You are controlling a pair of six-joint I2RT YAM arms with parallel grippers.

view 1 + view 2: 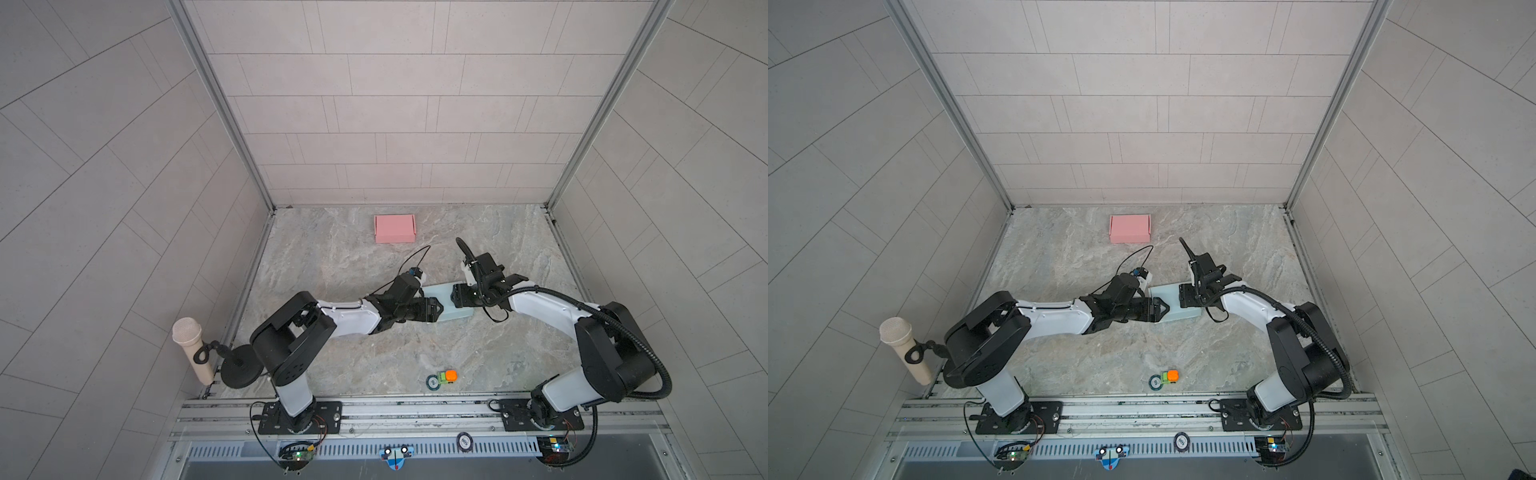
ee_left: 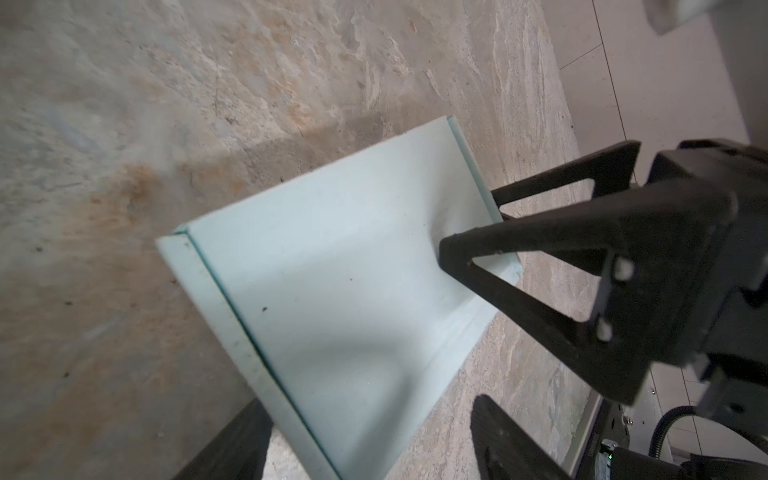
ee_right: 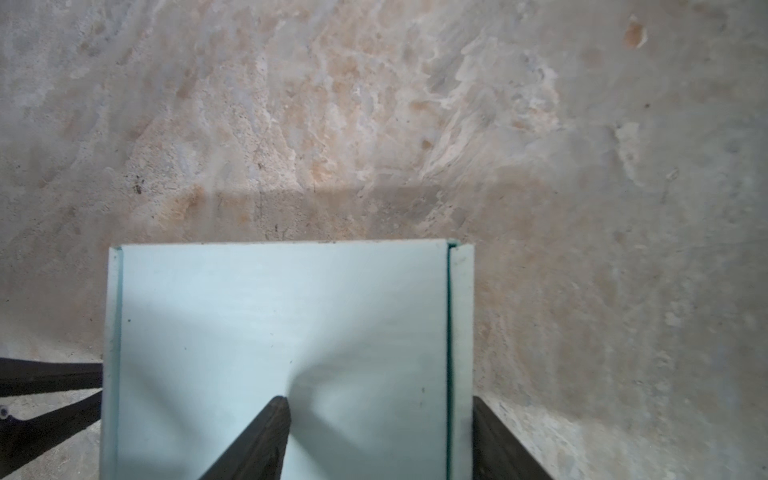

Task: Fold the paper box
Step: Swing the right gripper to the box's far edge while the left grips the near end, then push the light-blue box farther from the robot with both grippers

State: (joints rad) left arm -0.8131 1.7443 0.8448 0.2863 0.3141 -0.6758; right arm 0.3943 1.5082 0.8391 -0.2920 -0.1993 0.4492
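Mint paper box (image 2: pixel 332 291) sits mid-table with its lid folded down, long axis seemingly left-right, directly between the two arms. Right gripper (image 3: pixel 380 401) is at its right end, jaws apart, with one finger pressing the lid and the other outside a side wall. Left gripper (image 1: pixel 437 310) is at the left end, jaws wide, straddling the box without clamping it. Both look equally near.
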